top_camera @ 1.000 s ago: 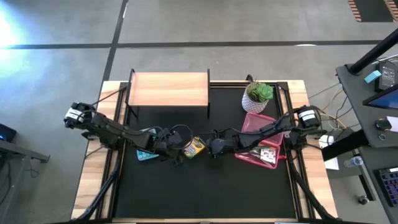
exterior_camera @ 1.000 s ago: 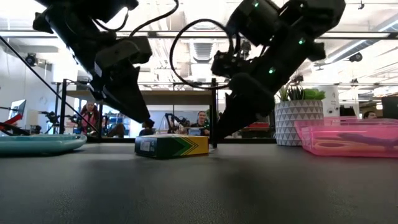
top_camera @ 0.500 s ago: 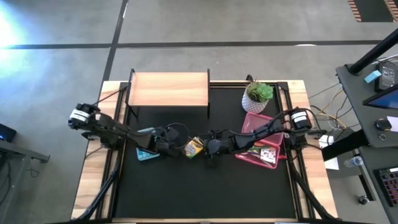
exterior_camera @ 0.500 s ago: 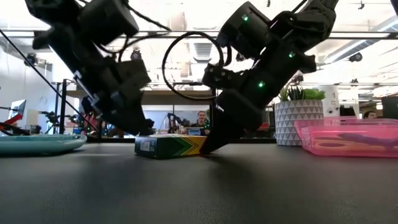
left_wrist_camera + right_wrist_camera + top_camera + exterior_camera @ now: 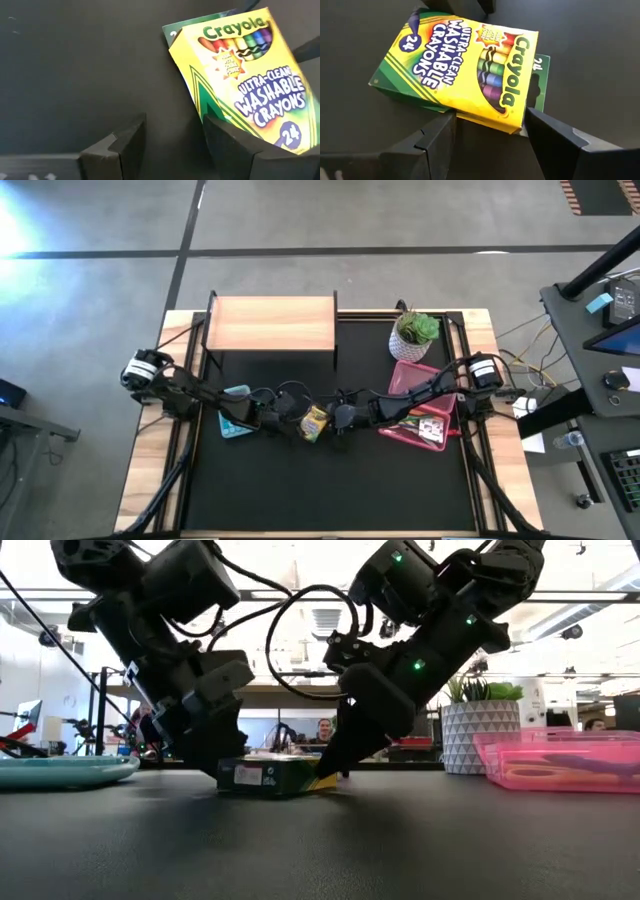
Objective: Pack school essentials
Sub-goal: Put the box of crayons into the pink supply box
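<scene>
One flat cardboard crayon box (image 5: 315, 421), matte black table (image 5: 330, 490)

We see the crayon box (image 5: 314, 422) mid-table between left gripper (image 5: 291, 420) and right gripper (image 5: 336, 421); tray (image 5: 437, 406) right, plant (image 5: 414, 335) behind it, plate (image 5: 236, 428) left.

Centre of the worktop (image 5: 330, 480) is crowded: both pincers converge on the crayon box (image 5: 315, 421), left pincer (image 5: 290, 420) from frame-left, right pincer (image 5: 337, 418) from frame-right, open, jaws low at the mat. A box-wide gap between them. Teal plate (image 5: 232, 426) sits under the left arm at left. Pink bin (image 5: 398, 378) and potted plant (image 5: 415, 332) block the upper right. Wooden shelf (image 5: 270, 323) blocks top centre. Lower half of the black mat is open, free approach from the bottom edge.
</scene>
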